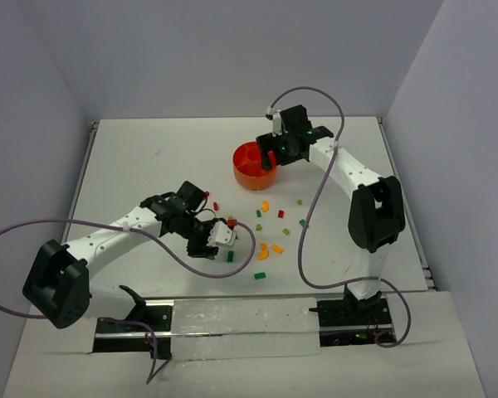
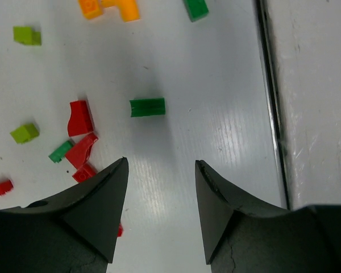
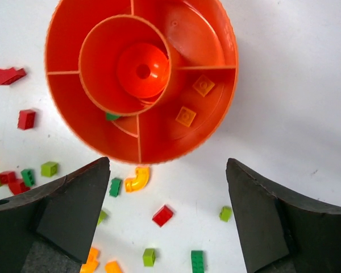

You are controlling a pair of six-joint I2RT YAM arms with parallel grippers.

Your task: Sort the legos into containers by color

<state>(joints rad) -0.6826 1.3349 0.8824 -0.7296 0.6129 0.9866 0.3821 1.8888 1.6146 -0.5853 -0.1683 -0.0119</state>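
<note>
Right pincer (image 3: 167,168) — jaws wide apart, nothing between them; we note it hanging over the orange bowl (image 3: 187,28). Two orange bricks (image 3: 203,85) lie in the bowl's 4 o'clock compartment, a green bit (image 3: 112,116) at 7. Left pincer (image 2: 161,166) also gapes empty over the table (image 2: 216,114) — a dark green brick (image 2: 147,107) at its 12 o'clock, red bricks (image 2: 79,118) at 10.

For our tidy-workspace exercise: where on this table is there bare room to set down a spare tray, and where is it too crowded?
Free: the table left of the orange bowl, beyond the left arm. Crowded: the patch of loose legos between the bowl and the near edge, where the left claw hovers open.
</note>
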